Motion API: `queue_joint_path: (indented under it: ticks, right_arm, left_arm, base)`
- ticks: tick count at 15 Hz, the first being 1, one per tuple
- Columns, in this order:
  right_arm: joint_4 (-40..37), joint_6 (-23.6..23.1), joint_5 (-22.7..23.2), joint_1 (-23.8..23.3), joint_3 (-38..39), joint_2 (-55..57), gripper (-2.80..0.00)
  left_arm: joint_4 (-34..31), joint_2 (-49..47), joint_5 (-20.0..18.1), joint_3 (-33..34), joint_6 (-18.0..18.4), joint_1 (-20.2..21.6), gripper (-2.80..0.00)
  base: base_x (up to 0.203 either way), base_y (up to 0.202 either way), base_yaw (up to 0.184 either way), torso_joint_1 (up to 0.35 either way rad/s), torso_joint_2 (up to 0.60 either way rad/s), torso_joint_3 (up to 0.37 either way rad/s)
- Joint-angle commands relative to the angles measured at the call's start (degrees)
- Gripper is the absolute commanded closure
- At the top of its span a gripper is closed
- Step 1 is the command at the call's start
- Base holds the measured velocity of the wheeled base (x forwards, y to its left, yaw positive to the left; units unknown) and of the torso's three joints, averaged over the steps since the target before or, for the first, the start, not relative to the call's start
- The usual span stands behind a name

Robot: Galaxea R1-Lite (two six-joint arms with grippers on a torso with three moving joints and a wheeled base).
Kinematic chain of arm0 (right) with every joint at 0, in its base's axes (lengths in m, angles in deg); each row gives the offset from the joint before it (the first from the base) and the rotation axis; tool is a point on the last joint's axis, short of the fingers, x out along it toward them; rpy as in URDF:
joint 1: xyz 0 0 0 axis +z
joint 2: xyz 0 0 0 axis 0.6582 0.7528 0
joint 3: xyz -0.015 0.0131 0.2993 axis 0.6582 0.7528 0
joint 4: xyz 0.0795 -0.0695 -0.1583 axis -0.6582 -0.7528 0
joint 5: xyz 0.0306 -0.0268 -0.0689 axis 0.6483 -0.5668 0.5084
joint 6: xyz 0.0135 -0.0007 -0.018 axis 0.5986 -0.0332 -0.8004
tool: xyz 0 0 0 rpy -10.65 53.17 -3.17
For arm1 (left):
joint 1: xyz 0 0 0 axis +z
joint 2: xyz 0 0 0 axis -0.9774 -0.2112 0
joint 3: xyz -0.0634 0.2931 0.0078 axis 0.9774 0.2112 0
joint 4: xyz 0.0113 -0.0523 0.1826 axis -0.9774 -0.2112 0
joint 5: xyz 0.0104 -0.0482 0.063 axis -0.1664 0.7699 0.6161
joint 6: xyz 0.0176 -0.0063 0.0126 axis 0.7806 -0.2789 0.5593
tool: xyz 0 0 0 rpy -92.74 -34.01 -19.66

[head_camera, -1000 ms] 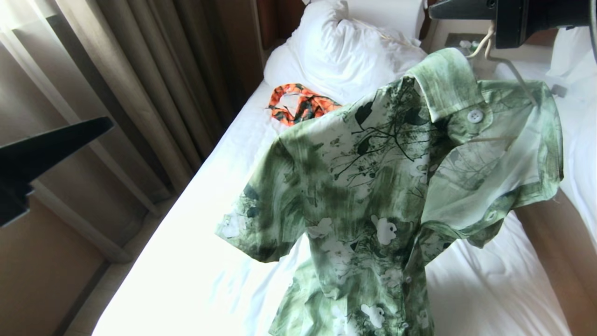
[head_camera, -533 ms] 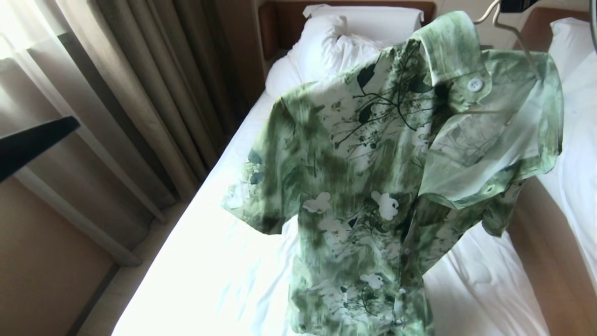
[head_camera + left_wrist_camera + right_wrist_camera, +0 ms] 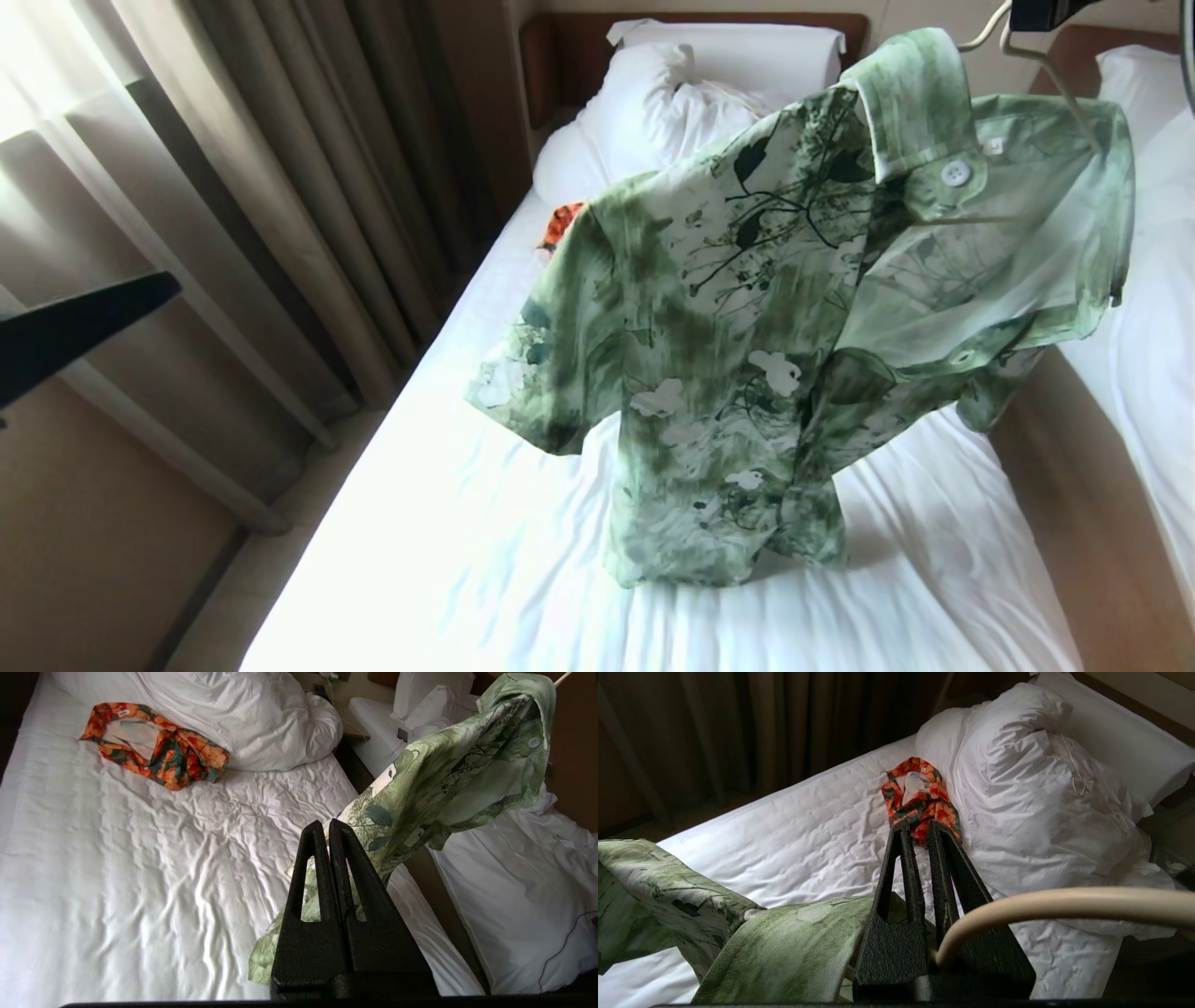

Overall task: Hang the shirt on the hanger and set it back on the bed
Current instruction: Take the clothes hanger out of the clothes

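One shirt (image 3: 747, 308): hung on the hanger, held up over the bed's middle, hem just brushing or barely above the sheet; top button done, front open below; far sleeve partly see-through against the light.
Hanger (image 3: 1036, 56): only the neck, one sloping arm and part of the hook visible above the collar; rest covered by the shirt, faint bar showing through the cloth.
Right gripper (image 3: 920, 828): pinched on the hanger's cream hook wire, which runs between the fingers near their base; in head view cut off at the top right corner.
Left gripper (image 3: 327, 828): fingers pressed together, nothing between them; off the bed's left edge, apart from the shirt; in head view just a dark wedge at the left border.
Bed (image 3: 448, 560): wrinkled white sheet, foot end cut off.
Duvet (image 3: 1027, 779): bunched at the head end, pillow partly behind it.
Orange floral garment (image 3: 154, 744): lying near the duvet, mostly hidden by the shirt in head view.
Second bed (image 3: 514, 872): right of the first, partly cut off.
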Motion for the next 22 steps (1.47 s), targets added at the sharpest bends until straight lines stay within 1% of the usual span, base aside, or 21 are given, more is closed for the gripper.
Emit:
queue_joint_path:
  ticks: [1, 3, 5, 7, 9, 10, 12, 14, 16, 17, 20, 21, 22]
  right_arm:
    - [-0.21, -0.18, -0.31, -0.24, -0.20, 0.41, 0.00]
    - [-0.38, -0.18, -1.89, 0.05, -0.20, 0.58, 0.00]
    - [-0.49, 0.06, -3.02, 0.19, -0.22, 0.85, 0.00]
    - [-0.47, 0.21, -3.08, -0.43, -0.28, 1.02, 0.00]
    - [-0.56, 0.29, -3.03, -1.45, -0.28, 1.39, 0.00]
    - [-0.56, 0.29, -3.03, -1.92, -0.28, 1.64, 0.00]
    - [-0.56, 0.26, -2.88, -3.12, -0.28, 2.50, 0.00]
    - [-0.56, 0.35, -2.68, -3.49, -0.15, 3.01, 0.00]
    - [-0.52, 0.26, -2.42, -3.79, -0.23, 3.35, 0.00]
    - [-0.56, 0.26, -2.42, -3.93, -0.28, 3.75, 0.00]
    - [-0.74, 0.26, -2.33, -4.57, -0.20, 3.95, 0.00]
    - [-0.73, 0.26, -2.24, -4.72, -0.19, 4.01, 0.00]
    - [-0.73, 0.34, -2.24, -4.72, -0.03, 3.92, 0.00]
  left_arm:
    - [-1.59, -1.90, -0.39, -2.45, -0.08, -0.47, 0.00]
    - [-5.62, -5.33, -0.66, -6.77, -0.12, -2.87, 0.00]
    - [-6.41, -9.30, -0.62, -7.96, -0.04, -4.69, 0.00]
    - [-4.19, -13.90, -0.61, -7.91, 0.10, -6.73, 0.00]
    - [-0.13, -18.82, -0.60, -6.93, 0.29, -7.73, 0.00]
    - [2.40, -21.12, -0.56, -6.59, 0.71, -7.97, -2.80]
    - [6.05, -25.60, -0.39, -6.26, 1.61, -8.93, -2.80]
    - [7.00, -28.67, -0.35, -4.95, 1.93, -8.88, -2.80]
    - [7.67, -30.83, -0.61, -3.34, 2.03, -7.79, -2.80]
    - [9.91, -32.58, -0.76, -3.09, 2.08, -7.64, -2.80]
    - [19.72, -39.54, -0.80, -2.91, 2.92, -7.43, -2.80]
    - [22.19, -41.25, -0.87, -2.97, 4.67, -6.94, -2.80]
    - [22.95, -41.75, -1.44, -3.02, 6.14, -6.65, -2.80]
  base:
    - [0.000, 0.000, 0.000, 0.000, 0.00, 0.000]
    - [0.000, 0.000, 0.000, 0.000, 0.00, 0.000]
    - [0.000, 0.000, 0.000, 0.000, 0.00, 0.000]
    - [0.000, 0.000, 0.000, 0.000, 0.00, 0.000]
    - [0.000, 0.000, 0.000, 0.000, 0.00, 0.000]
    - [0.000, 0.000, 0.000, 0.000, 0.00, 0.000]
    - [0.000, 0.000, 0.000, 0.000, 0.00, 0.000]
    - [0.000, 0.000, 0.000, 0.000, 0.00, 0.000]
    - [0.000, 0.000, 0.000, 0.000, 0.00, 0.000]
    - [0.000, 0.000, 0.000, 0.000, 0.00, 0.000]
    - [0.000, 0.000, 0.000, 0.000, 0.00, 0.000]
    - [0.000, 0.000, 0.000, 0.000, 0.00, 0.000]
    - [0.000, 0.000, 0.000, 0.000, 0.00, 0.000]
